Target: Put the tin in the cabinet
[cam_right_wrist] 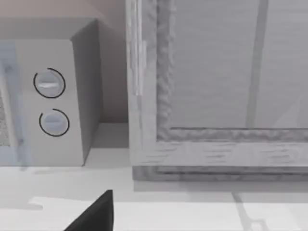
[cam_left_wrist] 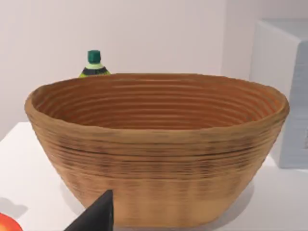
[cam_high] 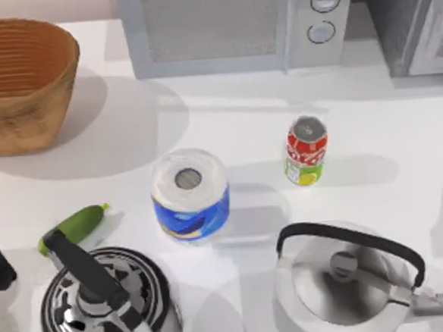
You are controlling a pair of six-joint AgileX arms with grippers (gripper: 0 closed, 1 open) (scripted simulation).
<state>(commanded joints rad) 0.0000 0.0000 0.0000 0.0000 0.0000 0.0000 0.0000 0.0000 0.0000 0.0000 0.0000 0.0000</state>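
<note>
Tin (cam_high: pixel 306 151) mid-worktop (cam_high: pixel 401 123), right of paper roll (cam_high: pixel 191 192). Microwave (cam_high: pixel 234 24) behind, cabinet (cam_high: pixel 416 19) back right, basket (cam_high: pixel 18 81) back left. Two kettles (cam_high: pixel 102 303) (cam_high: pixel 351 278) in front.

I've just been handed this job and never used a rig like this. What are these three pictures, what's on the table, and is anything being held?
You are seeing a simulated pair of AgileX arms at a white table.

The top view looks down at a slant. It shows the tin, a paper roll, two kettles, a green vegetable, a basket, a microwave and the cabinet.

The other two pictures come from cameras on the wrists. The left wrist faces the basket, with a small bottle behind it; the right wrist faces the cabinet door. Nothing is being held; the tin stands alone.
</note>
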